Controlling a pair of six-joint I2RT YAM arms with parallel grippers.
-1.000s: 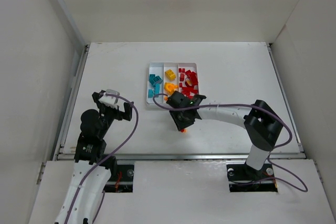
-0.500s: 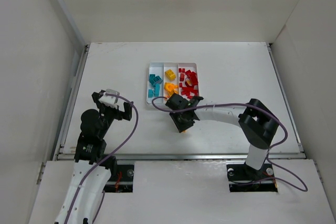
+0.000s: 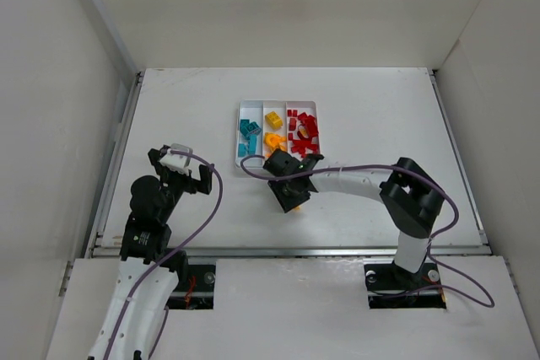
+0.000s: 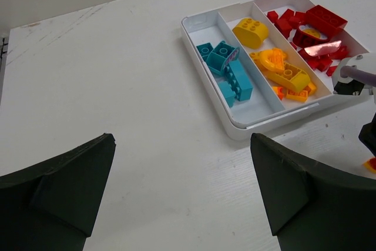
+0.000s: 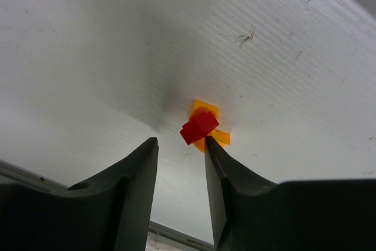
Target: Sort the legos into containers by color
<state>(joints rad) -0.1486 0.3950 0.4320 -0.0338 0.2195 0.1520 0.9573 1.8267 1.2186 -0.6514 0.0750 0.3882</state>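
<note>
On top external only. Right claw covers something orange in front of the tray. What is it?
Observer: Right wrist view shows a small clump: a red brick on orange pieces, lying on the table.
Operator: Gripped?
Observer: No. The right claw is slightly open, nothing between its jaws.
Operator: Left claw holding anything?
Observer: No; left wrist view shows the left claw wide open and empty.

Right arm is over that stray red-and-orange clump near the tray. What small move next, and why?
Probably ease the right pincer forward to straddle the red-and-orange clump, then close. The clump lies on the table just past the tips, jaws partly open, nothing held.
</note>
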